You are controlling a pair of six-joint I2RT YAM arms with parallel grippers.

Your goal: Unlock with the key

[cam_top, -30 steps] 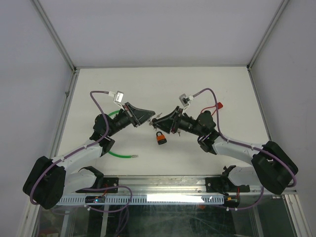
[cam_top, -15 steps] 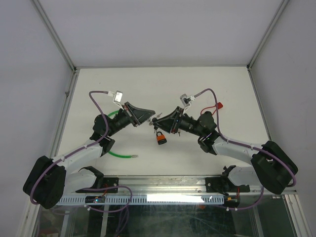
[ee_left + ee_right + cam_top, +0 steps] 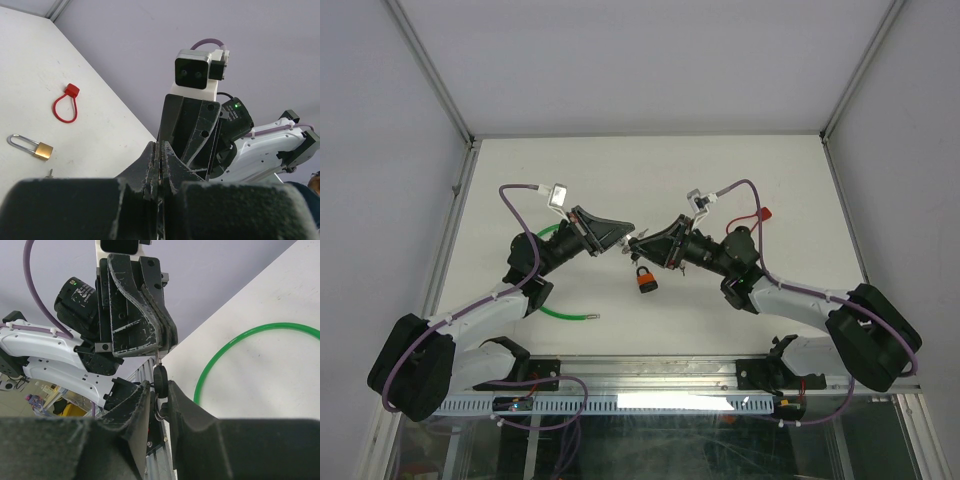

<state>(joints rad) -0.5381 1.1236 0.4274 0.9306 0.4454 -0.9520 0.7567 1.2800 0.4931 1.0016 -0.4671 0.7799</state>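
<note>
**Right wrist view: jaws draw in around the key (image 3: 160, 379)**

Over the last second the right gripper (image 3: 159, 390) has narrowed its jaws from a wider stance to a slim gap. The key's black head sits between its fingers; whether the pads truly pinch it I cannot tell. The left gripper (image 3: 164, 346) is fully shut on the key's thin metal blade, holding it above the table (image 3: 570, 170). This reads as a mid-air handover, leaving the right gripper the head and freeing the blade for the lock. The padlock (image 3: 647, 281) lies on the table beneath the meeting fingertips, slightly nearer, touched by neither gripper; its shackle looks closed.
</note>
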